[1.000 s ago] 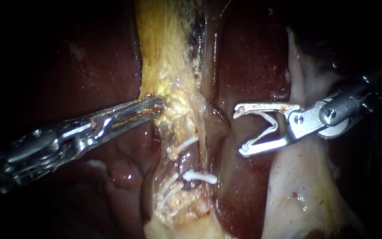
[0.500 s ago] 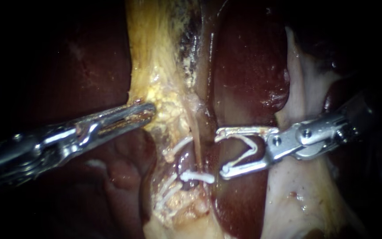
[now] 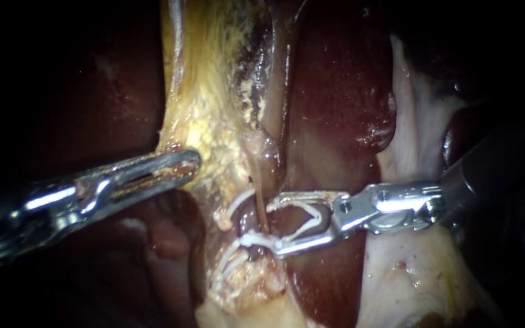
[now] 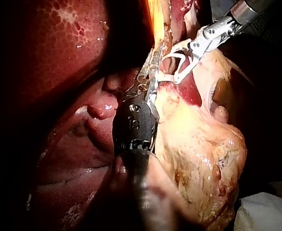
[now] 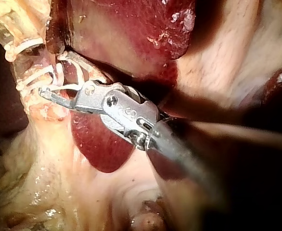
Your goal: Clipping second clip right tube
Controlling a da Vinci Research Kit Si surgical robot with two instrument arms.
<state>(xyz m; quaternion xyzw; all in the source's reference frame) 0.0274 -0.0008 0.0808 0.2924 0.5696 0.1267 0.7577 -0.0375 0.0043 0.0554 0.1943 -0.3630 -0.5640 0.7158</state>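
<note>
My right instrument comes in from the right, and an open white clip sits between its wide-spread jaws. Those jaws have just reached the right edge of a thin brownish tube in the middle of the endoscope view. Their lower tip lies against a white clip that sits across this tube. More white clips lie lower left, and another sits to the left. My left instrument is shut on the edge of the yellow gallbladder tissue. The right wrist view shows the right instrument's jaws at the clips.
Dark red liver lies behind and to the right of the tube. A pale whitish sheet of tissue lies under the right instrument's shaft. In the left wrist view, yellow fatty tissue bulges beside my left instrument.
My right instrument has moved left and down, from clear of the tissue to the tube's right edge. My left instrument has drawn the yellow tissue to the left.
</note>
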